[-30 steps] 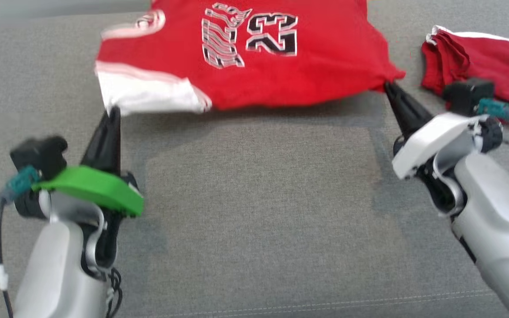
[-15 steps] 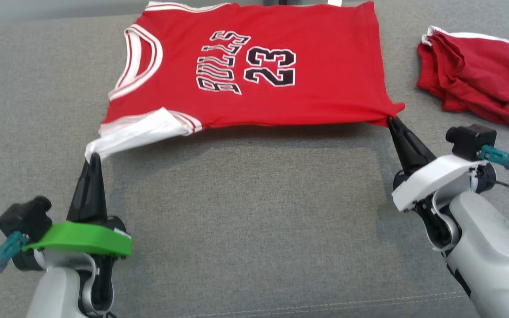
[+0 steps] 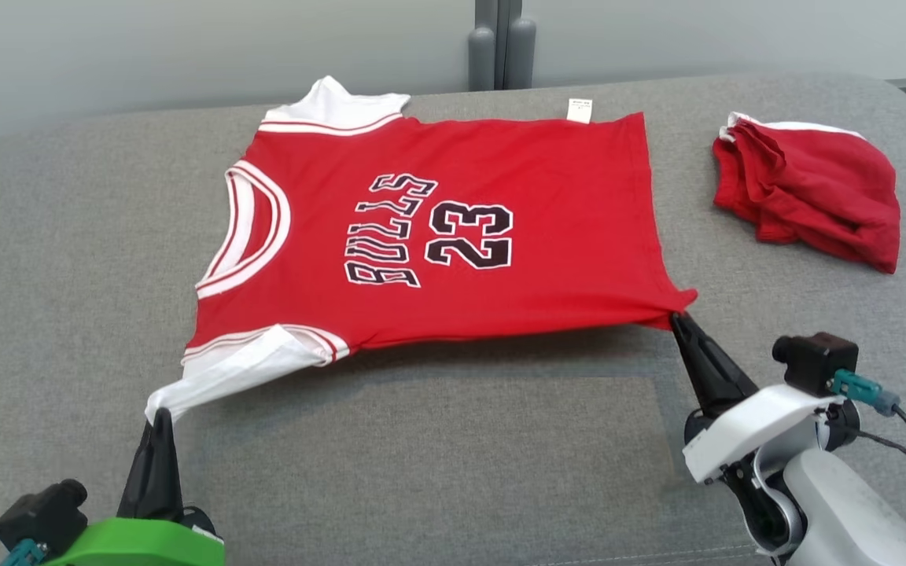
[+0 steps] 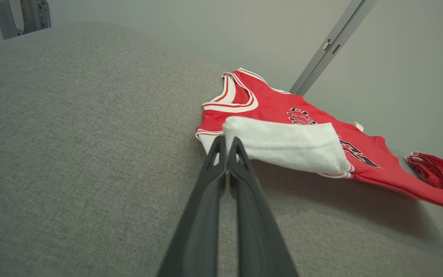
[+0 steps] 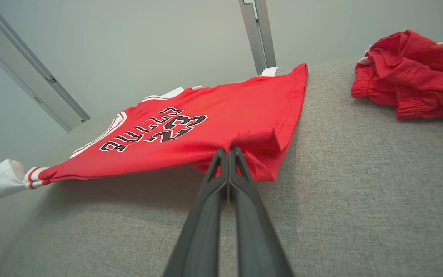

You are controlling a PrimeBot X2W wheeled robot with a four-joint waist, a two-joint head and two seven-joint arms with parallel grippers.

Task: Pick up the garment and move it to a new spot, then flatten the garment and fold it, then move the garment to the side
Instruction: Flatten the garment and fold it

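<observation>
Cushion (image 3: 453, 472) of grey fabric met a pale wall (image 3: 185, 47) behind. Jersey (image 3: 437, 228) lay spread on it; left gripper (image 3: 160, 415) was clamped tight on the white sleeve (image 3: 233, 369), right gripper (image 3: 675, 318) on the hem corner (image 3: 673, 300).

Grey upholstered surface (image 3: 453, 456) before a pale wall (image 3: 185, 47).
Twin grey metal posts (image 3: 502, 47) stand behind its rounded far edge.

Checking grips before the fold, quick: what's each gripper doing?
Left gripper: shut on the jersey, at its white sleeve.
Right gripper: shut on the jersey, at its hem corner.
</observation>
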